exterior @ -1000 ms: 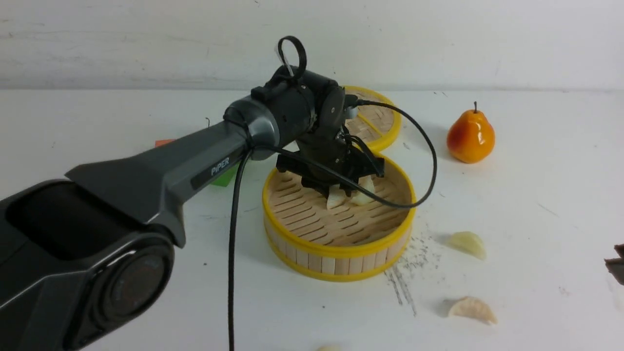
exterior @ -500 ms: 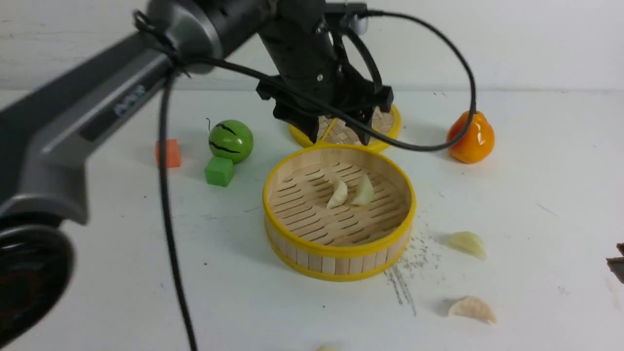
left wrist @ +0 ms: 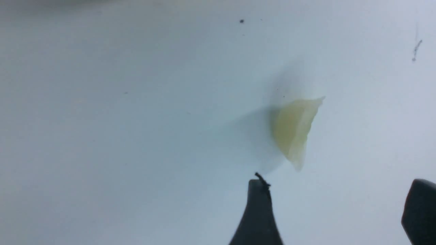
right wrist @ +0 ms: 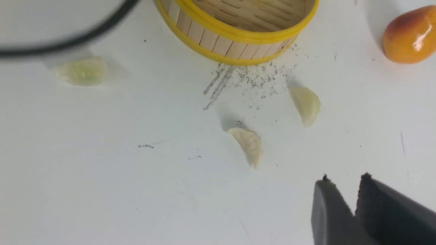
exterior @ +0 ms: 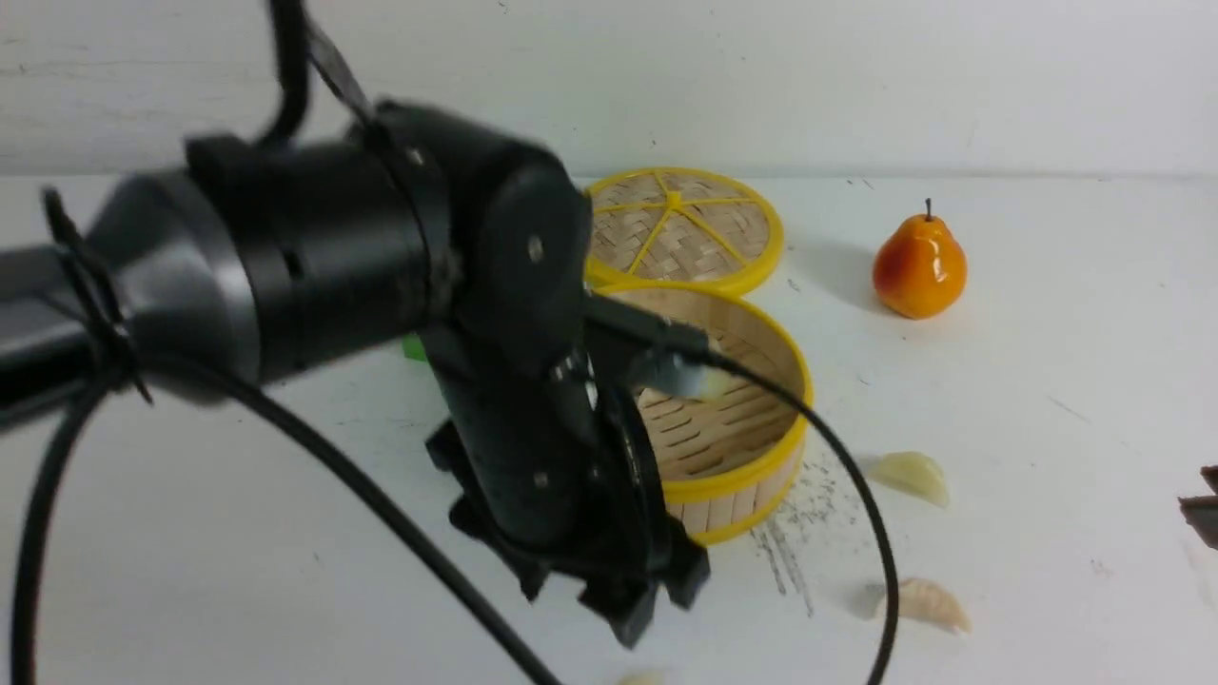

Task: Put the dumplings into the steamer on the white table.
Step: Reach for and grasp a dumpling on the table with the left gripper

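The steamer stands mid-table on the white table, half hidden behind my left arm; a pale bit of a dumpling shows inside it. My left gripper points down in front of the steamer, open and empty, with a dumpling on the table just beyond its fingertips. That dumpling barely shows at the front view's bottom edge. Two more dumplings lie right of the steamer. My right gripper hovers near them, narrowly open and empty.
The woven steamer lid lies flat behind the steamer. An orange pear stands at the back right. A sliver of a green cube shows behind my left arm. Dark scuff marks streak the table beside the steamer.
My left gripper let go of a dumpling in the steamer, rose out of it, then swung to the near side and down over the front dumpling. The right gripper stayed put.
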Available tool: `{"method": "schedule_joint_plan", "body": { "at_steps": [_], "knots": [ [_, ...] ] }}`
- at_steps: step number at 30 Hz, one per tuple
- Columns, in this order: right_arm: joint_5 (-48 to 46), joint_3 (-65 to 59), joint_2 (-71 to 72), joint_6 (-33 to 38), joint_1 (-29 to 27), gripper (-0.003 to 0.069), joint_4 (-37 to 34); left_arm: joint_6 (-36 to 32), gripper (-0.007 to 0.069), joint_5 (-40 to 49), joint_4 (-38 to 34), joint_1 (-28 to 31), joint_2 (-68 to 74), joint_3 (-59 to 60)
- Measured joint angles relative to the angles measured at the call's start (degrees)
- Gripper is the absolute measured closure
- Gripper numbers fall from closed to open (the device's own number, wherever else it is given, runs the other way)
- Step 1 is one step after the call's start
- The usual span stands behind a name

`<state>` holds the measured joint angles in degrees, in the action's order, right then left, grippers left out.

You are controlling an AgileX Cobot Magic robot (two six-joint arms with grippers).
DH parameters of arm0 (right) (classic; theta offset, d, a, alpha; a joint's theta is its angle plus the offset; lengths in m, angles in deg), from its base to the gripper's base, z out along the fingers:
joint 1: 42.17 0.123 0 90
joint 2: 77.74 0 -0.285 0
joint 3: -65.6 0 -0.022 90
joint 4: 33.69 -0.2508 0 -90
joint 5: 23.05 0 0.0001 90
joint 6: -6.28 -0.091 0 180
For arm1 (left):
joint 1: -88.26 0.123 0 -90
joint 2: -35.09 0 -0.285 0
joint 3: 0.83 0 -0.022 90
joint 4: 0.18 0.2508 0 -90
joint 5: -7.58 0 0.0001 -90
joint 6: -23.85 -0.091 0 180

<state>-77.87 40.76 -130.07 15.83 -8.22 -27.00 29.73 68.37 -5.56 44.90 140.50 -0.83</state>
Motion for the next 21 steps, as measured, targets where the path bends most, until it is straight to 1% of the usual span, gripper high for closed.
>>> {"method": "schedule_joint_plan", "body": {
  "at_steps": [1,3,5,8,10,12,16,17,19,21],
  "knots": [
    [0.2,0.0,0.0,0.0,0.0,0.0520,0.0,0.0,0.0104,-3.6,0.1,-0.7,0.7,1.7],
    [0.3,0.0,0.0,0.0,0.0,0.0520,-0.1,0.0,0.0104,-6.9,0.2,-1.5,1.7,3.4],
    [0.4,0.0,0.0,0.0,0.0,0.0517,-0.1,0.0,0.0104,-12.1,0.3,-2.0,4.6,4.7],
    [0.4,0.0,0.0,0.0,0.0,0.0513,-0.1,0.0,0.0105,-14.9,0.3,-2.0,8.3,4.7],
    [0.4,0.0,0.0,0.0,0.0,0.0512,-0.1,0.0,0.0109,-15.1,0.3,-2.0,10.7,4.8],
    [0.4,0.0,0.0,0.0,0.0,0.0511,-0.1,0.0,0.0129,-14.6,0.3,-2.0,12.7,4.8],
    [0.2,0.0,0.0,0.0,0.0,0.0510,-0.1,-0.1,0.0224,-13.3,0.7,-2.0,13.9,4.4],
    [0.2,0.0,0.0,0.0,0.0,0.0510,-0.1,-0.1,0.0268,-13.0,0.8,-2.0,13.9,4.4],
    [0.2,0.0,0.0,0.0,0.0,0.0510,-0.1,-0.1,0.0392,-12.2,0.8,-2.0,13.9,4.1],
    [0.2,0.0,0.0,0.0,0.0,0.0510,-0.1,-0.1,0.0405,-11.4,0.5,-2.0,13.9,3.5]
  ]
}}
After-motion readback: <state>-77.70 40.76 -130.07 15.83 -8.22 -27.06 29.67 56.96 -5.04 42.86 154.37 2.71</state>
